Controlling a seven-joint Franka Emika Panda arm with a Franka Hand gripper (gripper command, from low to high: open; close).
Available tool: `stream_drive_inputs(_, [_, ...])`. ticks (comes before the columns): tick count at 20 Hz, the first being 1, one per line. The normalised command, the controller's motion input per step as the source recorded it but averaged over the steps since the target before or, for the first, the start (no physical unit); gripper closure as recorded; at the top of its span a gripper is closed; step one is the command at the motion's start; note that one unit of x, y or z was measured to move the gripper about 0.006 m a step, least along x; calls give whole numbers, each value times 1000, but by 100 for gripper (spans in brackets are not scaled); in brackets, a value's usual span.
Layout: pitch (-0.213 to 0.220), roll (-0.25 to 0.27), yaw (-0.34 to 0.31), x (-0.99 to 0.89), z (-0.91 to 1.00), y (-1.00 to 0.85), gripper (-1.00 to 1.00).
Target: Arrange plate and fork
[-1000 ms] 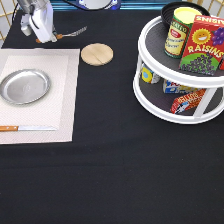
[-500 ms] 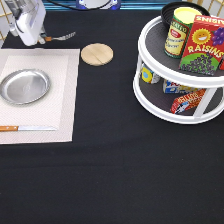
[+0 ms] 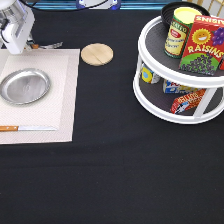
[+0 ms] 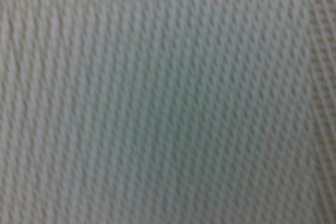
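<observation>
fork (image 3: pixel 49 46) held in end effector (image 3: pixel 17 46), plate (image 3: pixel 25 85) below

I count one plate (image 3: pixel 25 86), one fork (image 3: pixel 47 46), one knife (image 3: pixel 26 128), one wooden disc (image 3: pixel 97 54), one placemat (image 3: pixel 65 100) (image 4: pixel 168 112), one two-tier turntable (image 3: pixel 150 97) (stocked), two cans (image 3: pixel 179 30), one raisin box (image 3: pixel 202 45).

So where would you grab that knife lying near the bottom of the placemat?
Probably by the wooden handle of the knife, coming straight down from above. It lies flat on the placemat, pointing across the exterior view, so the fingers would best close across its narrow width; the handle looks thicker and less slippery than the thin blade.
</observation>
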Motion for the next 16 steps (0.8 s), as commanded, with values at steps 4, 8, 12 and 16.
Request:
stream_drive_inputs(4, [100,-6,8,447,-69,-224,100])
stream_drive_inputs(8, [89,-38,0,164,-111,-92,100])
stream_drive_inputs(12, [90,-94,-29,-34,-18,92,100])
stream_drive_inputs(16, [56,-110,-29,-29,0,159,100])
